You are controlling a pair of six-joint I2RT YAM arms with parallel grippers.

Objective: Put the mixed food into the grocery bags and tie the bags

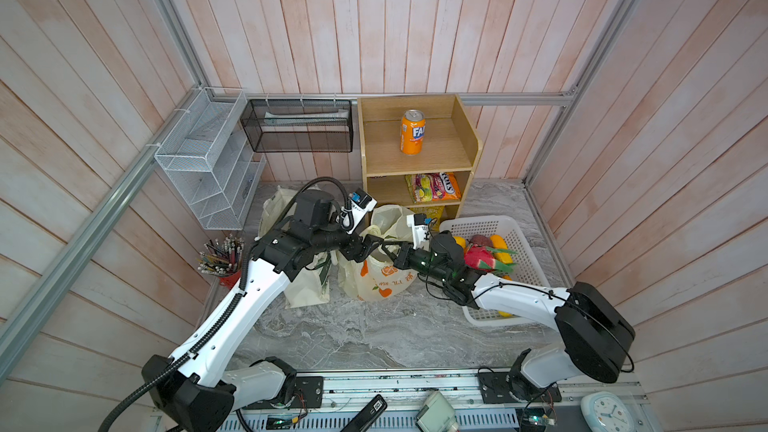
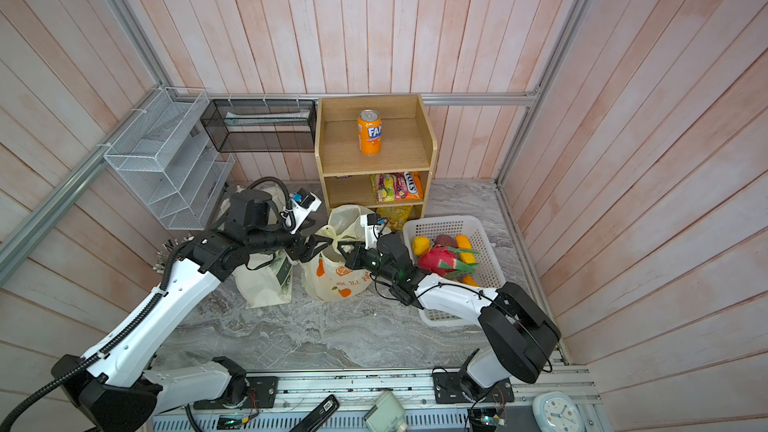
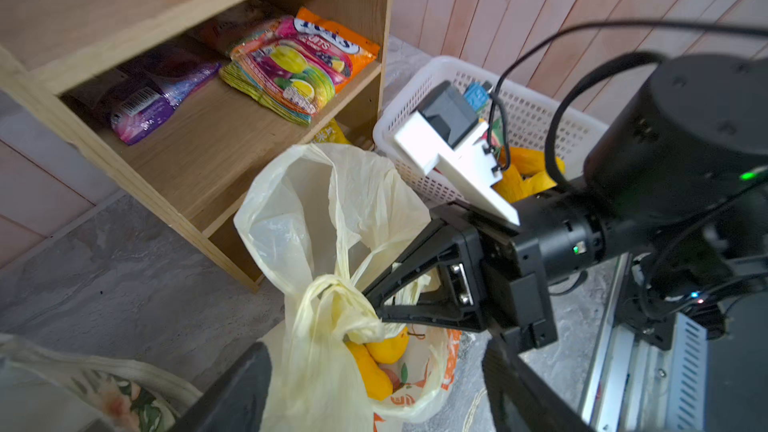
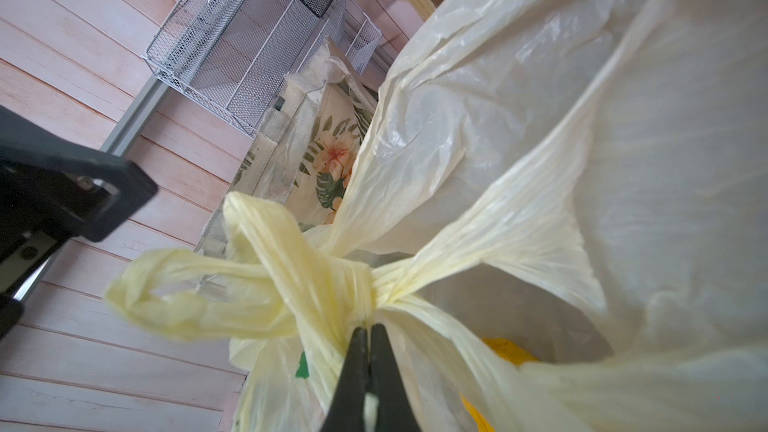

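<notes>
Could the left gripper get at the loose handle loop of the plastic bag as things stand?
Probably yes: the left gripper stands open beside the handle loop, nothing between them; the right gripper is shut on the plastic bag at its knot.

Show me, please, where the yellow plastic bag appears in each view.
In a top view: plastic bag at the centre, right of the cloth tote.
In a top view: same place, tote on its left.
Left wrist: in front of the wooden shelf.
Right wrist: close up, handles knotted.
Shared landmark: the tote, also in both wrist views.
</notes>
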